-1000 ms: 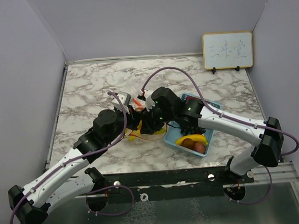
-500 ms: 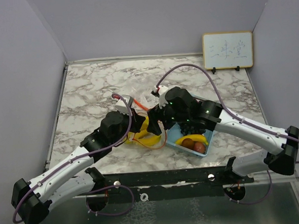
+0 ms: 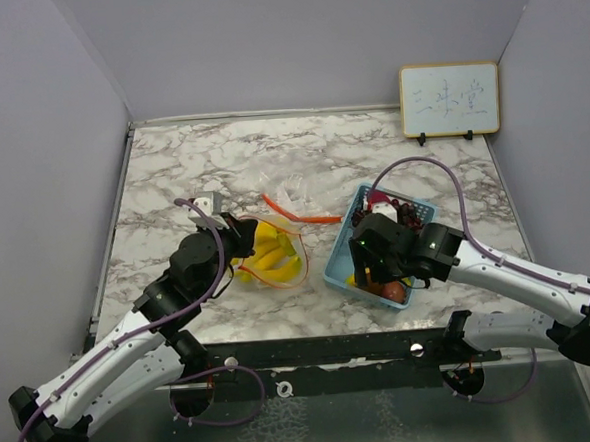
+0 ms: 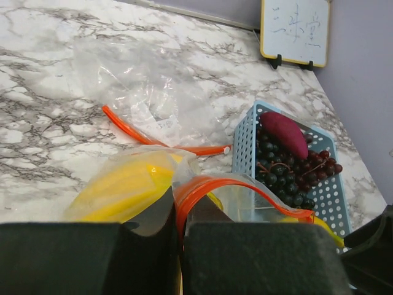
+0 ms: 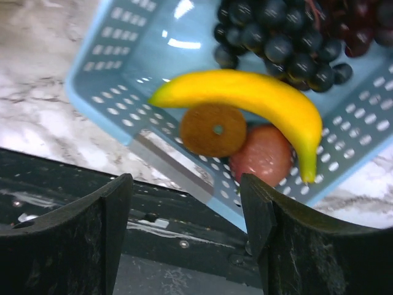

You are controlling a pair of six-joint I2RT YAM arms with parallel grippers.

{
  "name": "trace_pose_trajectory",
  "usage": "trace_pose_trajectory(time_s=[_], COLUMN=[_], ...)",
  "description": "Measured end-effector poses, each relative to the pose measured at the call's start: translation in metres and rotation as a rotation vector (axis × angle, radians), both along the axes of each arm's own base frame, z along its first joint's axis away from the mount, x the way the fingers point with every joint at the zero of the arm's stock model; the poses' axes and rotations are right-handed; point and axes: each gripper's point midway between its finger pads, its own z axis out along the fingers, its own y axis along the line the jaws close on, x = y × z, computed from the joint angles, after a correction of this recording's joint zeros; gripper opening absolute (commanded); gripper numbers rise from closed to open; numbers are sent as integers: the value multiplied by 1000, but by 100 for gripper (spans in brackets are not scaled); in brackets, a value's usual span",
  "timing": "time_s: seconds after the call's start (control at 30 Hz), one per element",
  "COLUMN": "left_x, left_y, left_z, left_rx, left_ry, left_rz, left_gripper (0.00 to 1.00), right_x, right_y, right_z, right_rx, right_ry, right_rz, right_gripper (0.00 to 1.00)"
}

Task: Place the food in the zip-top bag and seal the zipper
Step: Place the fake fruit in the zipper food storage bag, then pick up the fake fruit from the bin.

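Note:
A clear zip-top bag (image 3: 277, 257) with an orange zipper rim (image 4: 202, 184) lies mid-table with the bunch of yellow bananas (image 4: 123, 184) inside. My left gripper (image 4: 180, 230) is shut on the orange rim at the bag's far left. The light blue basket (image 3: 341, 240) holds dark grapes (image 4: 288, 175), the magenta piece (image 4: 285, 134), a single banana (image 5: 245, 98), a brown round slice (image 5: 213, 129) and the red fruit (image 5: 264, 153). My right gripper (image 5: 186, 190) is open and empty above the basket's near end.
A loose orange zipper strip (image 3: 300, 213) and crumpled clear plastic (image 4: 141, 92) lie behind the bag. A small whiteboard (image 3: 449, 99) stands at the back right. The black mounting rail (image 5: 159, 246) runs just below the basket's near edge.
My right gripper has left the bag's mouth and moved right, over the basket's near end. The bananas now lie in the bag. My left gripper has drawn back left, holding the rim.

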Motion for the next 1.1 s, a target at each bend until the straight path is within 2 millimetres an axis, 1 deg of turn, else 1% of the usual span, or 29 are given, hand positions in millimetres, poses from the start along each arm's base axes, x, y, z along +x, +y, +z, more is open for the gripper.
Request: trace_pose_trajectory(time_s=[0.07,0.17,0.27,0.33,0.47,0.53,0.67,0.77,0.87,1.0,1.07,1.1], left_x=[1,2,2,1,1,1,1,1,1,2,2,2], left_y=[4,5,5,5,6,6,6,6,6,5,4,4], left_z=[-2,-10,-19,-23,-24,-23,-22,-22,-22,-23,-23,-24], left_rx=[1,16,32,42,47,50,53,53,53,52,51,51], left_ry=[-4,6,17,22,17,14,9,9,9,10,12,14], left_rz=[19,25,24,23,22,21,20,20,20,19,17,17], left_gripper=[0,0,0,0,0,0,0,0,0,0,0,0], right_x=[-4,-5,-4,-3,-2,1,7,7,7,8,11,11], right_y=[-13,-22,-26,-28,-26,-25,-18,-17,-17,-15,-13,-12], right_z=[-11,-18,-26,-38,-64,-75,-80,-81,-81,-83,-88,-90], right_rx=[-46,-70,-94,-129,-192,-209,-188,-181,-158,-135,-134,-136], right_ry=[34,53,66,84,123,131,123,118,102,87,87,87], right_rz=[-51,-102,-133,-145,-153,-159,-161,-156,-150,-139,-137,-137], right_gripper=[68,68,67,66,64,59,50,49,52,62,63,62])
